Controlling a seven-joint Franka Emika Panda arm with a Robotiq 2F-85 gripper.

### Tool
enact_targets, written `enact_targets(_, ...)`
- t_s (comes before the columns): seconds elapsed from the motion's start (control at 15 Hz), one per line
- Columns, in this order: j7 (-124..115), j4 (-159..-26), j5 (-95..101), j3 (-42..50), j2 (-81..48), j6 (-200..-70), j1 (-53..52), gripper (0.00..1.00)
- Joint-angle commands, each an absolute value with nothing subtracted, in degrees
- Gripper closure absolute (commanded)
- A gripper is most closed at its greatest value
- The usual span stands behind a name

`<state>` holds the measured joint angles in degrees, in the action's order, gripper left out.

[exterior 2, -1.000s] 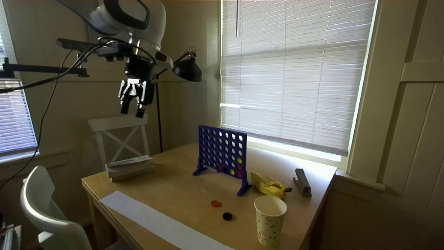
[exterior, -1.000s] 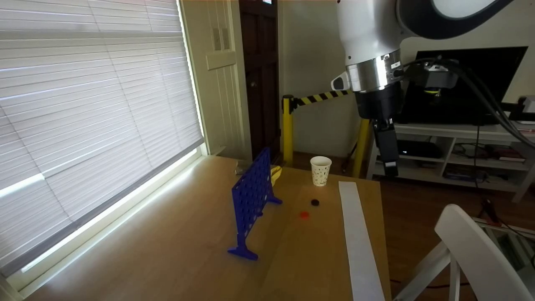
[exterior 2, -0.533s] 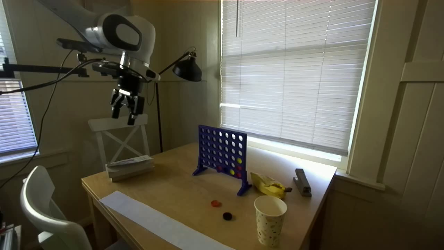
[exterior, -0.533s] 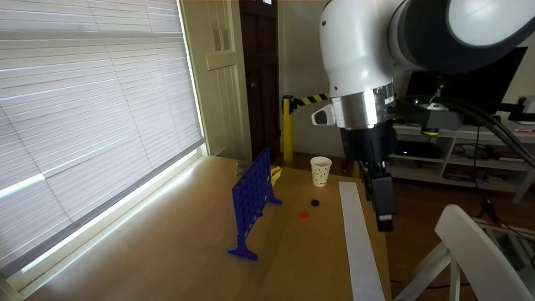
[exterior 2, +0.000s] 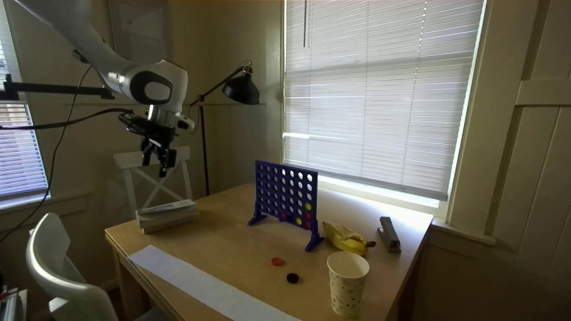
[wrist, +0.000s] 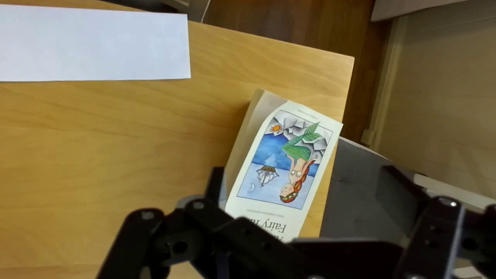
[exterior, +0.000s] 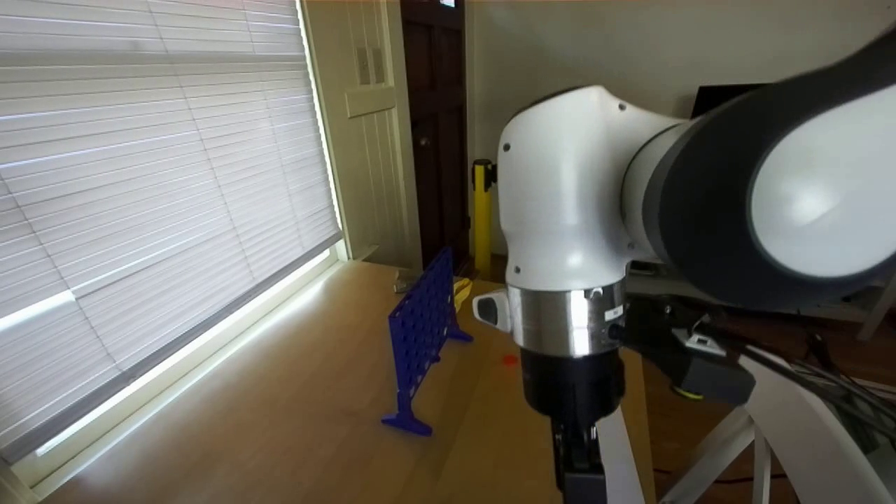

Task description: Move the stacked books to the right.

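End effector (exterior 2: 154,167), jaws apart, above the stacked books (wrist: 286,162) on a wooden table (exterior 2: 225,243) beside a blind-covered window (exterior 2: 366,98)

I count one each: book stack (wrist: 281,162), rack (exterior 2: 287,191), cup (exterior 2: 348,290), banana (exterior 2: 345,239), stapler (exterior 2: 390,235), paper strip (exterior 2: 203,285), lamp (exterior 2: 241,89), table (exterior 2: 227,240), pincer (exterior 2: 155,167). Two each: loose discs (exterior 2: 277,261), chairs (exterior 2: 49,249).

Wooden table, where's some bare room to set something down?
There's room between the blue rack and the window blind, and between the rack and the stacked books, though the end effector hangs above those. Crowded: the end with the paper cup, yellow item, stapler, red disc and black disc.
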<state>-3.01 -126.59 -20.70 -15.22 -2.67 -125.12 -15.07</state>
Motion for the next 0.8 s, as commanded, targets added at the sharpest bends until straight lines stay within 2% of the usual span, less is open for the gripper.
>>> enact_targets(0.0,-3.06,-126.11,-20.74,-15.5,-3.92,-125.75,-15.31,0.0)
enact_targets(0.33,-4.78,-125.95,-17.77,-15.23,-5.06,-127.97,-15.44,0.0)
enact_targets(0.4,-4.77,-125.72,-17.59,-15.57,-6.51,-129.26,-15.85,0.25)
enact_targets(0.47,-5.01,-125.67,-17.61,-15.84,-7.67,-131.11,-16.18,0.26)
enact_targets(0.73,-4.75,-123.43,-20.93,-18.0,-15.08,-139.26,-17.96,0.56)
